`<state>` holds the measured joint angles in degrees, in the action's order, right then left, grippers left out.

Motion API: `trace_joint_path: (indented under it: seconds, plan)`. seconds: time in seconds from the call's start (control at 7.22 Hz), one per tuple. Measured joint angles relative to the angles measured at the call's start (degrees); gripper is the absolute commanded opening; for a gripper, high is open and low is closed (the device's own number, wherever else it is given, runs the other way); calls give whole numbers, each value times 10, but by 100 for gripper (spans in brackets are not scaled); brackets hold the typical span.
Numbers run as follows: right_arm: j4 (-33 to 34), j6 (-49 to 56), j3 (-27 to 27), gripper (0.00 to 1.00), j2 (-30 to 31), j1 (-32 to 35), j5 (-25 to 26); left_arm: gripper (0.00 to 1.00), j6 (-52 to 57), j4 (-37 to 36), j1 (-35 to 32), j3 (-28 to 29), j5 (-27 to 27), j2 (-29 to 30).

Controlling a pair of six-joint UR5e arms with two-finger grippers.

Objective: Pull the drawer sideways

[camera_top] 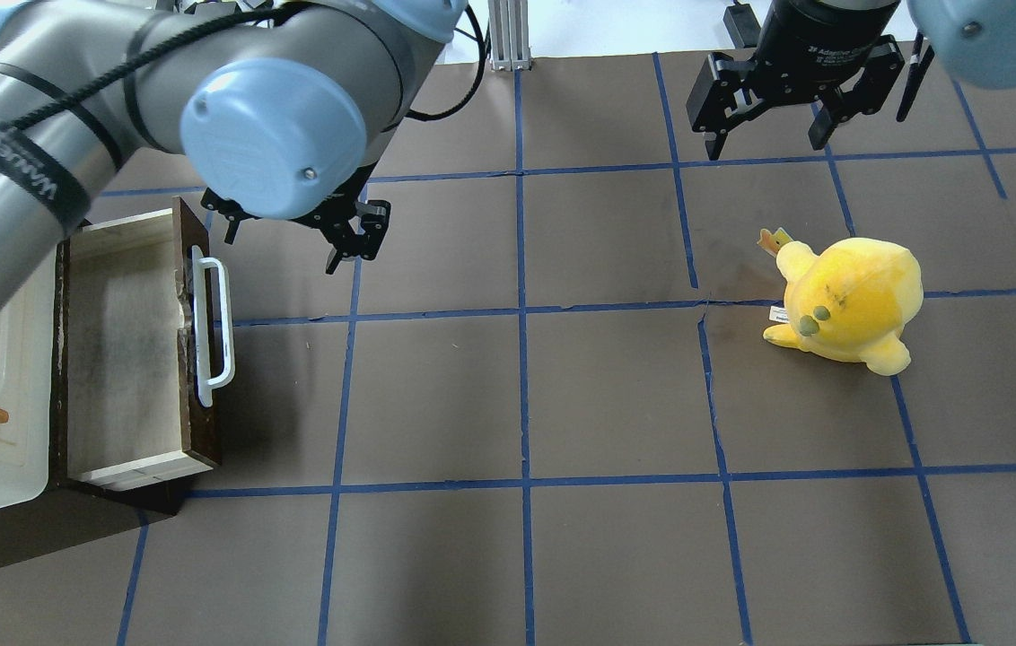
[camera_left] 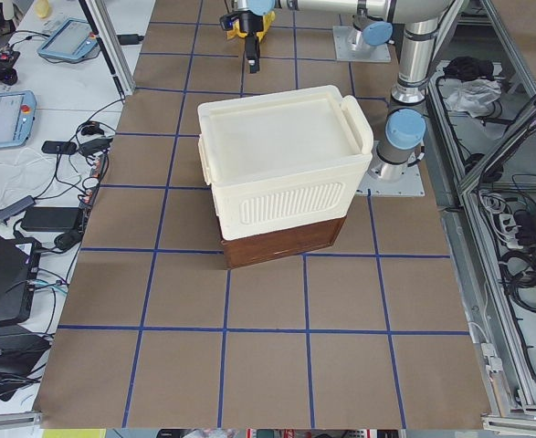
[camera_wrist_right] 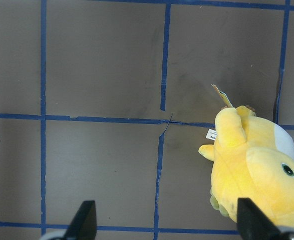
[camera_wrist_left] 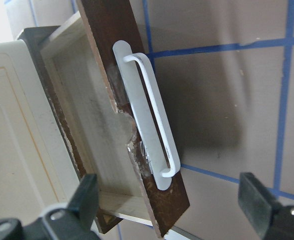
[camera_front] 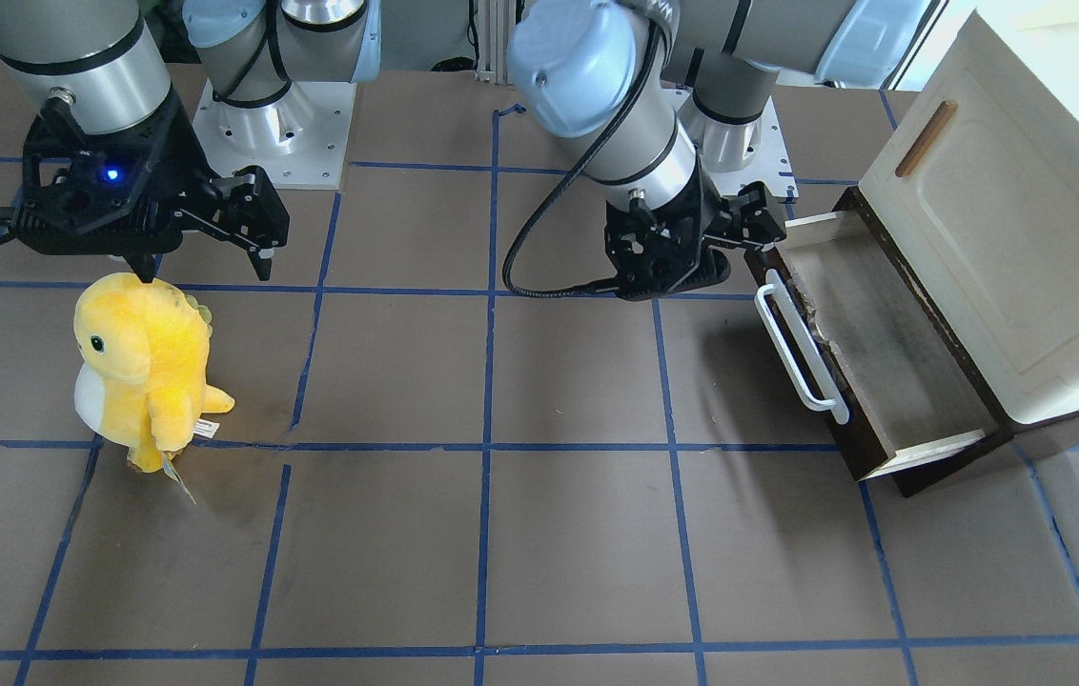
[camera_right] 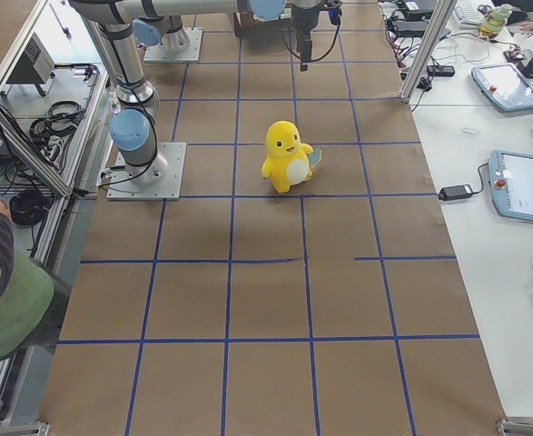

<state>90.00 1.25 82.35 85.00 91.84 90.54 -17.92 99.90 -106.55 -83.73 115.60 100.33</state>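
Observation:
The drawer stands pulled out of the cabinet's base at the table's left, its pale interior showing. Its dark brown front carries a long white bar handle, which also shows in the front view and the left wrist view. My left gripper is open and empty, hovering just past the far end of the handle and touching nothing. In the left wrist view its fingers straddle the drawer front. My right gripper is open and empty, high above the table's far right.
The cream cabinet with a small brown handle stands over the drawer. A yellow plush toy stands on the right half, below the right gripper, also in the right wrist view. Blue tape lines grid the brown table.

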Motion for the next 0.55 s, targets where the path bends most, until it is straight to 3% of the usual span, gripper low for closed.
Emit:
trace_joint_path:
  seconds: [0.28, 0.55]
  plan:
    - [0, 0, 0, 100, 0, 0, 0, 100, 23, 0, 56, 5, -131, -56]
    - [0, 0, 0, 100, 0, 0, 0, 100, 65, -1, 110, 3, -210, -92]
